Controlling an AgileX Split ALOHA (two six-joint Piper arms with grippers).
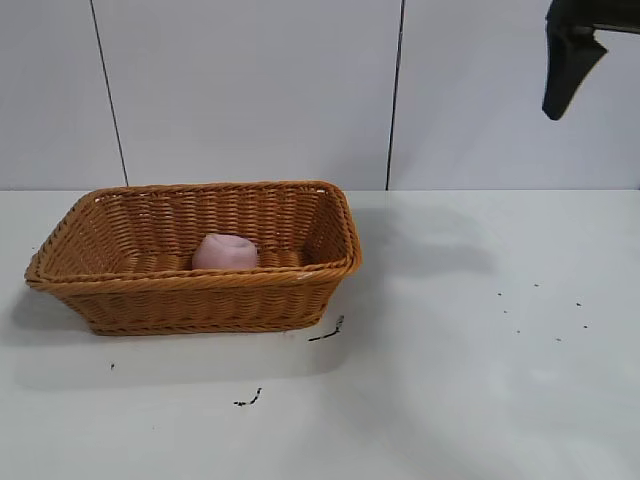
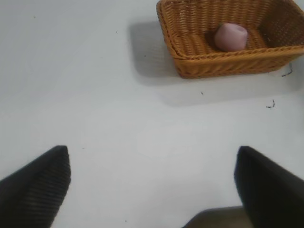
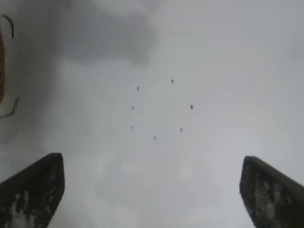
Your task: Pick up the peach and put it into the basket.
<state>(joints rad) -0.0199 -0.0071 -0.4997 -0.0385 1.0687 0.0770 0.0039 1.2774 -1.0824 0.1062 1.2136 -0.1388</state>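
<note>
The dusty-pink peach (image 1: 225, 252) lies inside the orange-brown wicker basket (image 1: 200, 300) on the left half of the table. It also shows in the left wrist view, the peach (image 2: 231, 36) resting on the floor of the basket (image 2: 223, 64). My right gripper (image 1: 570, 65) hangs high at the upper right, well above the table and away from the basket; in its wrist view the gripper (image 3: 152, 190) is open and empty over bare table. My left gripper (image 2: 152, 185) is open and empty, apart from the basket; it is out of the exterior view.
The white table (image 1: 470, 380) carries small dark specks (image 1: 540, 310) at the right and black scribble marks (image 1: 328, 331) by the basket's front corner. A panelled wall stands behind. The basket's edge (image 3: 1, 66) just shows in the right wrist view.
</note>
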